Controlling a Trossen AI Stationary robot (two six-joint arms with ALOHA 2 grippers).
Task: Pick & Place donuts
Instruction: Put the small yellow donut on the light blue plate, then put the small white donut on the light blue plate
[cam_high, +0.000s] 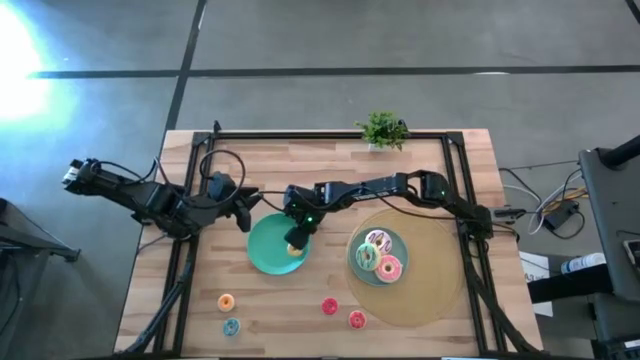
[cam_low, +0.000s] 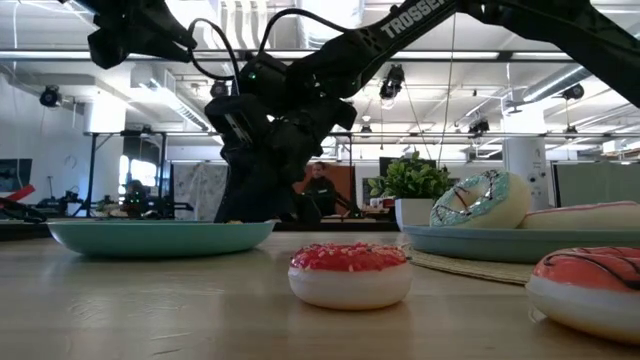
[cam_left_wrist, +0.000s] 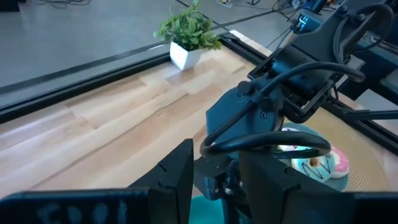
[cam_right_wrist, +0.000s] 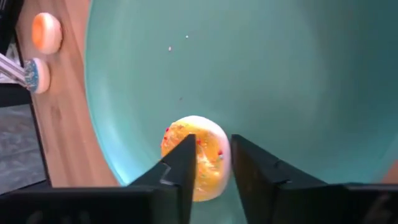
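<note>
Potted plant (cam_high: 383, 130) at table's (cam_high: 300, 160) far edge, two teal plates (cam_high: 262, 250)

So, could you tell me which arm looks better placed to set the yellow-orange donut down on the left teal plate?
The right arm: its end effector is releasing the yellow-orange sprinkled toy donut on the left round teal plate. The left end effector holds nothing.

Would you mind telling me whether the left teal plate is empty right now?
No, a yellow-iced donut lies on the left teal plate, between the right gripper fingers.
</note>
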